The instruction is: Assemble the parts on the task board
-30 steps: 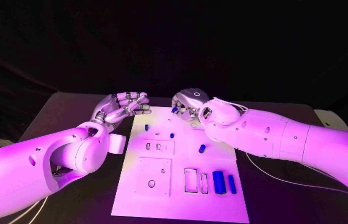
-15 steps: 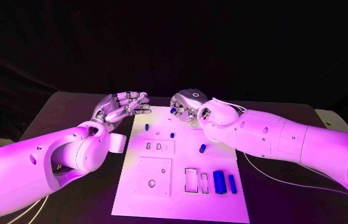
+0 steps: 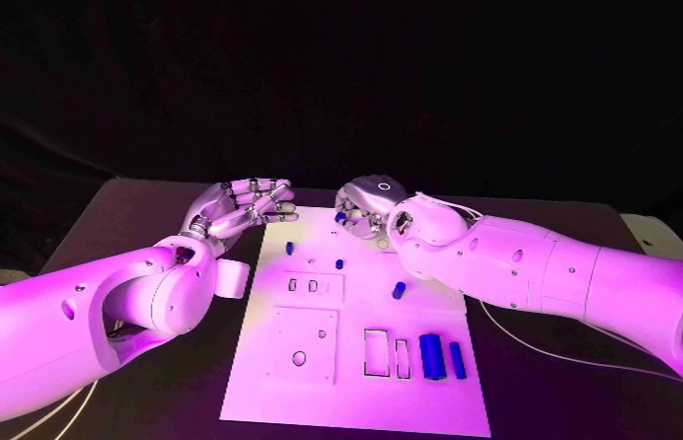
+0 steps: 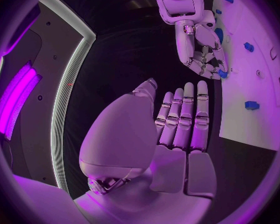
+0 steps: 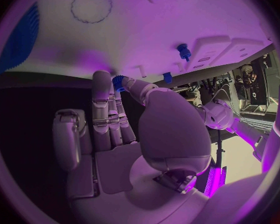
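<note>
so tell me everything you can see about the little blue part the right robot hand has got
The small blue ridged part is a knob-like piece, plastic by its look, with fine ribs round its edge. The right robot hand pinches it between thumb and a fingertip, at the far edge of the white flat task board. In the left wrist view the small blue ridged part peeks from under the curled fingers, close to the board's rim. Whether it touches the board cannot be told. Its lower end is hidden by the fingers.

— Violet light floods the flat white rectangular task board (image 3: 285,391); everything beyond the hands is black.
— A soft shadow sits off the fingertips of the silver many-fingered right hand (image 5: 115,134). Wrist views bend edges.
</note>
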### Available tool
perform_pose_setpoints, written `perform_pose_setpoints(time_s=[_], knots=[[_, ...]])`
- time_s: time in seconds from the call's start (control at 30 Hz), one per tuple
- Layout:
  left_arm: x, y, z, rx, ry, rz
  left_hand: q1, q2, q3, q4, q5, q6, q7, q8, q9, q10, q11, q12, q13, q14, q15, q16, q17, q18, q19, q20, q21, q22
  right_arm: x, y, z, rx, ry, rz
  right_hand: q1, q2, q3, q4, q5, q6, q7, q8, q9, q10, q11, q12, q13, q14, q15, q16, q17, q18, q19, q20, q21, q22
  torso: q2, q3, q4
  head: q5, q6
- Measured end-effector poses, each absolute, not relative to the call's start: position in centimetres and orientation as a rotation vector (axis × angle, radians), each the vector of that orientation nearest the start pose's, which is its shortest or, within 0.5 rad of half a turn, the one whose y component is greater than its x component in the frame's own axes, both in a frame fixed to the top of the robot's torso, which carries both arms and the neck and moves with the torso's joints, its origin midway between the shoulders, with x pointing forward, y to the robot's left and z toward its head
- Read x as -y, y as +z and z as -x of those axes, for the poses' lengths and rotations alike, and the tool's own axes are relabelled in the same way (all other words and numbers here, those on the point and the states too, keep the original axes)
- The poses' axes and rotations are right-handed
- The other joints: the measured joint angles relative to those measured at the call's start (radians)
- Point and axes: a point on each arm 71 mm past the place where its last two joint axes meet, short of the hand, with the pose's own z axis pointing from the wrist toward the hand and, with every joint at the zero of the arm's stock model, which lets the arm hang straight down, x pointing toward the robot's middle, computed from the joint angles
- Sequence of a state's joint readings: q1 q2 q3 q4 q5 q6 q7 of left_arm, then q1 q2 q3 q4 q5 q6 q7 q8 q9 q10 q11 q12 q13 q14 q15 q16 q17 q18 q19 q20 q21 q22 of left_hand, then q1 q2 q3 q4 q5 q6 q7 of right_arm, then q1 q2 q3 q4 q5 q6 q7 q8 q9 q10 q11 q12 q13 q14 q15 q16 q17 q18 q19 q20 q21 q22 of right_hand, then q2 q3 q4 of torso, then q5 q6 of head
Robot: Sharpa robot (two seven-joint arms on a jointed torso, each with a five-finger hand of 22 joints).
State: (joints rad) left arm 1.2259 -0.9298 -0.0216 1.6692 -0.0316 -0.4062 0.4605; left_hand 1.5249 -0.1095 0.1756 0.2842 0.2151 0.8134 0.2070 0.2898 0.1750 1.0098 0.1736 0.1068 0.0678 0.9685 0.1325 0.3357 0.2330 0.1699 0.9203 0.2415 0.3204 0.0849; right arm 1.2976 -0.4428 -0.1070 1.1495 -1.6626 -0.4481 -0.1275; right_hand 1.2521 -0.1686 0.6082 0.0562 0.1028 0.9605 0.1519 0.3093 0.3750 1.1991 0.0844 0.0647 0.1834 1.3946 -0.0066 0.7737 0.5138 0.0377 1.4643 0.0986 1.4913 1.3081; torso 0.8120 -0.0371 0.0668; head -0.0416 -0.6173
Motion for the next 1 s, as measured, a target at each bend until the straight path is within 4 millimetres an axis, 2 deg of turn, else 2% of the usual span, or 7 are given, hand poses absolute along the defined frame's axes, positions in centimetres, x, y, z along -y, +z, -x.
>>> perform_pose_setpoints(time_s=[0.1,0.2,0.37,0.57,0.77,0.9,1.0], knots=[[-21.4,-14.3,-46.9,-1.306,-1.567,1.026,0.0,0.0,0.0,0.0,0.0,0.0,0.0,-0.004,0.0,0.0,0.0,0.0,0.0,0.0,0.0,0.0,0.001,0.0,0.0,0.0,0.0,-0.001,9.6,-16.1,-54.8,-1.408,0.533,0.376,-0.029,-0.037,-0.025,0.017,-0.006,-0.11,0.022,-0.08,-0.025,-0.098,0.022,0.0,-0.017,-0.002,0.022,0.01,-0.001,0.012,-0.062,0.022,-0.06,-0.002,0.0,0.0,-0.0012,0.0,0.0],[-21.4,-14.3,-46.9,-1.306,-1.567,1.026,0.0,0.0,0.0,0.0,0.0,0.0,0.0,-0.004,0.0,0.0,0.0,0.0,0.0,0.0,0.0,0.0,0.001,0.0,0.0,0.0,0.0,-0.001,9.9,-16.1,-54.8,-1.407,0.532,0.373,-0.027,-0.058,-0.057,0.019,-0.003,-0.148,0.025,-0.107,-0.033,-0.133,0.023,0.0,-0.021,-0.001,0.023,0.012,-0.003,0.017,-0.081,0.027,-0.084,-0.021,0.0,0.0001,-0.0022,0.001,0.003],[-21.6,-14.3,-47.0,-1.305,-1.563,1.027,0.0,0.0,0.0,0.0,0.0,0.0,0.0,-0.004,0.0,0.0,0.0,0.0,0.0,0.0,0.0,0.0,0.001,0.0,0.0,0.0,0.0,-0.001,10.9,-15.8,-53.9,-1.401,0.546,0.369,-0.024,-0.06,-0.079,0.025,0.012,-0.127,0.019,-0.104,-0.026,-0.119,0.018,0.019,-0.018,-0.001,0.023,0.015,-0.005,0.017,-0.068,0.024,-0.075,-0.003,0.0,0.0012,-0.0044,0.001,0.006],[-22.0,-14.3,-47.0,-1.302,-1.555,1.029,0.0,0.0,0.0,0.0,0.0,0.0,0.0,-0.004,-0.001,0.0,0.0,-0.004,0.0,0.0,0.0,0.0,0.001,0.0,0.0,0.0,0.0,-0.001,14.9,-14.4,-52.8,-1.385,0.542,0.32,-0.005,-0.05,-0.079,0.025,0.041,-0.101,0.032,-0.097,-0.02,-0.049,0.022,0.053,-0.007,-0.001,0.023,0.017,-0.008,0.017,-0.018,0.023,-0.032,0.0,-0.002,0.0041,-0.0126,0.003,0.008],[-22.1,-14.3,-47.0,-1.303,-1.554,1.03,0.0,0.0,0.003,-0.003,0.0,0.0,0.0,-0.004,-0.001,0.0,0.0,-0.004,0.0,0.0,0.0,0.0,0.002,0.0,0.0,0.0,0.0,-0.002,20.1,-13.1,-52.2,-1.419,0.529,0.189,-0.009,-0.067,-0.1,0.041,0.086,-0.07,0.011,-0.089,-0.01,0.099,-0.012,0.137,0.044,-0.005,0.003,0.021,-0.013,-0.001,0.004,0.013,0.01,0.0,-0.005,0.0073,-0.0234,0.006,0.011],[-22.2,-14.3,-47.1,-1.302,-1.553,1.03,0.0,0.0,0.003,-0.003,0.0,0.0,0.0,-0.004,-0.001,0.0,0.0,-0.004,0.0,0.0,0.0,0.0,0.002,0.0,0.0,0.0,0.0,-0.002,22.5,-13.2,-52.0,-1.48,0.533,0.09,-0.005,-0.081,-0.163,0.046,0.114,-0.084,-0.015,-0.071,0.006,0.161,-0.038,0.376,0.271,-0.001,-0.017,0.021,-0.02,-0.001,0.002,-0.013,0.032,0.0,-0.005,0.0099,-0.0307,0.006,0.011],[-22.2,-14.3,-47.1,-1.303,-1.552,1.03,0.0,0.0,0.003,-0.003,0.0,0.0,0.0,-0.004,-0.001,0.0,0.0,-0.003,0.0,0.0,0.0,0.0,0.002,0.0,0.0,0.0,0.0,-0.002,23.7,-13.5,-52.1,-1.532,0.538,0.031,0.003,-0.073,-0.219,0.069,0.124,-0.118,-0.009,-0.04,0.03,0.154,-0.034,0.917,0.89,0.0,-0.016,0.021,-0.029,-0.017,0.002,-0.013,0.054,0.0,-0.005,0.0115,-0.034,0.006,0.012]])
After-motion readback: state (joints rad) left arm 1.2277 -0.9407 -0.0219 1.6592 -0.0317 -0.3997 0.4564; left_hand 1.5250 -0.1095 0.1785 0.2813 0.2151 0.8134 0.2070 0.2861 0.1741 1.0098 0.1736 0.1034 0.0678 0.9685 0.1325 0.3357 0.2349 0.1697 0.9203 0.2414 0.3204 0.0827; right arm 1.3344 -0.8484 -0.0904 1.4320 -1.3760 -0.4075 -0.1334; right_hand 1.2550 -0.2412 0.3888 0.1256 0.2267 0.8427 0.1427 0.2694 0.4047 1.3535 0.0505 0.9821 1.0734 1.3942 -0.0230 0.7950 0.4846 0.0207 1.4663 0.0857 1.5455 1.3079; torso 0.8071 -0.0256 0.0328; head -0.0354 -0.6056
